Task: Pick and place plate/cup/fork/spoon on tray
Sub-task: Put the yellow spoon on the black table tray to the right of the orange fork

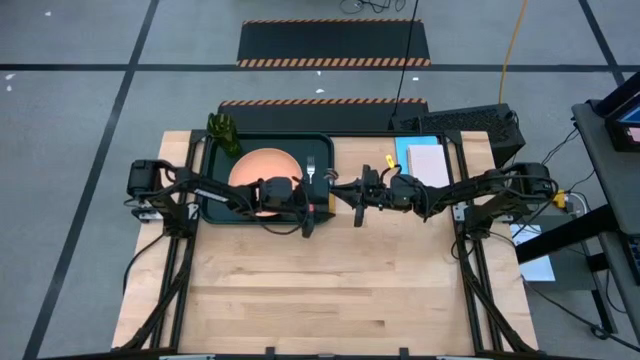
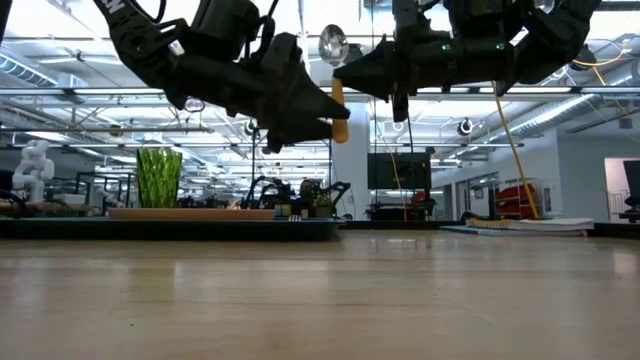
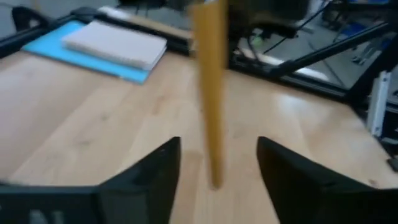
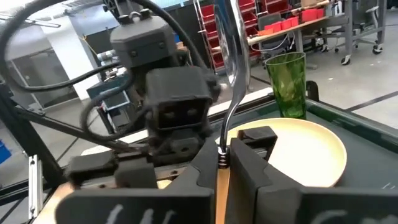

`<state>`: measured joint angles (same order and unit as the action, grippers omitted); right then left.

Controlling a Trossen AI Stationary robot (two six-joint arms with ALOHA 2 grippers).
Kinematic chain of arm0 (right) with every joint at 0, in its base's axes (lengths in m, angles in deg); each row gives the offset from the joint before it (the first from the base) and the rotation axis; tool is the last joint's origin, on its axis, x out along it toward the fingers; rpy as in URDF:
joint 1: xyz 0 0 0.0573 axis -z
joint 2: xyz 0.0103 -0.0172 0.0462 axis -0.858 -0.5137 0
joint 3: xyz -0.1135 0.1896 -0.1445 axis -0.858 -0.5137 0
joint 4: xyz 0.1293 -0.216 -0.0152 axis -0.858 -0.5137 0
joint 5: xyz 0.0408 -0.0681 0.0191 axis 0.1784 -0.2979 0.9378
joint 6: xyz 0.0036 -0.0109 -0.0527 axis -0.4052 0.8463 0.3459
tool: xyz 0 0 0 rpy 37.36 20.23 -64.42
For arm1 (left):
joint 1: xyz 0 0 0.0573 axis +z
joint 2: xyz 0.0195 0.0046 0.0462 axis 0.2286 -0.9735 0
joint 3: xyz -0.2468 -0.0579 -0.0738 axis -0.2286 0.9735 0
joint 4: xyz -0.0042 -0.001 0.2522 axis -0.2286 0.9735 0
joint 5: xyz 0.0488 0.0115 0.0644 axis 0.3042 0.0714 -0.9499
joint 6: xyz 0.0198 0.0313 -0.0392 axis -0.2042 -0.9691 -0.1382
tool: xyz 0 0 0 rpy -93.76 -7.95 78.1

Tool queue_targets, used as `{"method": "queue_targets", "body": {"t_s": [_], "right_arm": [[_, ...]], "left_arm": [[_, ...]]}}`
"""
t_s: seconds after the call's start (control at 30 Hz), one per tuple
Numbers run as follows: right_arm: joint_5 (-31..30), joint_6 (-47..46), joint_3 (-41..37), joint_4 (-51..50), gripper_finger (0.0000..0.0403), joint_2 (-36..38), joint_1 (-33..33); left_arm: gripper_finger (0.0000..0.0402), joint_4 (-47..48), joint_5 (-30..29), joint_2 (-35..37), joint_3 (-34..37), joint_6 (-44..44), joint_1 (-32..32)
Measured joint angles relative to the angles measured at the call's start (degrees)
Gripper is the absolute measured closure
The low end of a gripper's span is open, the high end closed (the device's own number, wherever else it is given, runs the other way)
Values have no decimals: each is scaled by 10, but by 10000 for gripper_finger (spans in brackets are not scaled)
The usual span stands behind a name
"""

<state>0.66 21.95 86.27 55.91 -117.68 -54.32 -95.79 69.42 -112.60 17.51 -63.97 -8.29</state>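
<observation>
Right gripper [image 4: 222,163] around slim spoon [image 4: 231,81]

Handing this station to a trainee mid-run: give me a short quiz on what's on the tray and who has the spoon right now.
1. True or false: the left gripper stands open, with the spoon handle hanging free between its fingers.
2. What lies on the tray? A) the plate, the cup and the fork; B) the plate only; C) the cup and a knife.
3. Fill in: above the table, the right gripper is shut on the ____.
Key: 1 true; 2 A; 3 spoon.
</observation>
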Motion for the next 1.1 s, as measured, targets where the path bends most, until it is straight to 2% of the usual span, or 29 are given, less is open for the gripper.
{"method": "queue_targets", "body": {"t_s": [0.13,0.27,0.57,0.77,0.87,1.1], "right_arm": [[2,0,0,-5,397,0,7],[1,-2,0,-12,398,0,16],[19,-68,0,27,398,-47,44],[47,-181,6,90,398,-115,84],[61,-218,34,119,398,-160,97],[76,-275,90,48,398,-222,116]], "left_arm": [[139,68,0,15,0,15,11],[119,157,-4,55,-1,33,19],[148,289,-93,185,1,18,-11],[166,316,-151,256,0,-5,-49],[169,324,-168,282,0,-18,-64],[170,321,-189,299,0,-37,-92]]}}
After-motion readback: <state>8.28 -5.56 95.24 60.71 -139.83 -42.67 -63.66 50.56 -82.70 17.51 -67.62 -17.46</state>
